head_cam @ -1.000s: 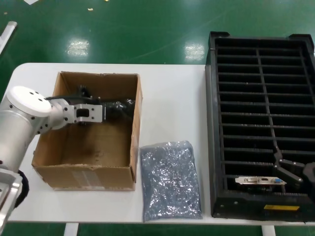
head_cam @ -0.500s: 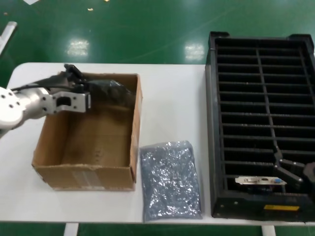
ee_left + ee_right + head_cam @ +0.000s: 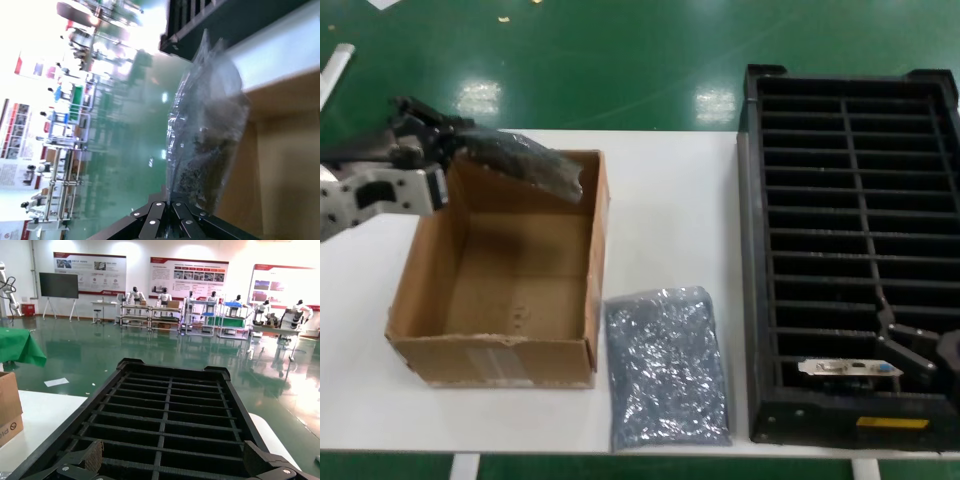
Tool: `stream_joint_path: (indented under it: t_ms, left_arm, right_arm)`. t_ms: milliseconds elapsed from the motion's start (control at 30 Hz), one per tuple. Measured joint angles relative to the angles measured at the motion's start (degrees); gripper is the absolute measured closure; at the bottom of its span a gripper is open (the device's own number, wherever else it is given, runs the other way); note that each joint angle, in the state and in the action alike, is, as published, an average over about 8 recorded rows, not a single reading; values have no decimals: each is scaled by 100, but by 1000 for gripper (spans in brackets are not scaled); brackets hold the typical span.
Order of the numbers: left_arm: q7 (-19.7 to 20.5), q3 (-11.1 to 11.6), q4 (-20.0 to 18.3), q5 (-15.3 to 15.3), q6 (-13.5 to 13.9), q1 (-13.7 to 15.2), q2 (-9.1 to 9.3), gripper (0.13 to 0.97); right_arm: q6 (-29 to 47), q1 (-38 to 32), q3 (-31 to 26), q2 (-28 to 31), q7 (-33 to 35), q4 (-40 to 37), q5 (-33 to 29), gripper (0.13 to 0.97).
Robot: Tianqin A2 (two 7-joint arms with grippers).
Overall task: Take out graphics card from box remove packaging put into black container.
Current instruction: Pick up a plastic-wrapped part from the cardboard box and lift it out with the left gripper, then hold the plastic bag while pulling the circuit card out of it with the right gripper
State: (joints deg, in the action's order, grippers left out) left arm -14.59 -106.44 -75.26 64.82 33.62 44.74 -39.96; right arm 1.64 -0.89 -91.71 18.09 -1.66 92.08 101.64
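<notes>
Above white table [image 3: 670, 200], left gripper [image 3: 438, 150] grips crinkly dark-grey packaging [image 3: 525, 162].

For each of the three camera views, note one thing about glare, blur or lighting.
Head view: ceiling lights leave bright patches on the green floor behind the table. Left wrist view: the background is overexposed, and the packaging held by the left gripper is slightly motion-blurred. Right wrist view: evenly lit and sharp over the black container, with a bright wash at the right edge.

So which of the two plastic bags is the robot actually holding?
The darker smoky bag, pinched by the left gripper and lifted over the cardboard box's far edge. The paler speckled bag lies flat on the table, untouched.
</notes>
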Motion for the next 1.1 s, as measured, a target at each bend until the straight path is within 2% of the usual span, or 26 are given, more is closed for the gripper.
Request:
stream_joint_path:
  t_ms: [233,400,567,733,1100]
  left_arm:
    - [1196,638,-1629,-132,327,-992,-465,959]
    - [1728,882,-2290,-8,475,-1568,-639,959]
    - [2145,1011,-2653,189,578,-2009,-715,959]
    - [2349,1056,-2880,344,613,-2309,-770,959]
    - [2404,1050,-2976,410,612,-2431,-787,959]
  right_arm:
    - [0,0,0,0,0,0,0,129]
    - [0,0,0,0,0,0,0,129]
    - [0,0,0,0,0,0,0,129]
    - [0,0,0,0,0,0,0,129]
    - [0,-3,-4,1,-2,0,1,129]
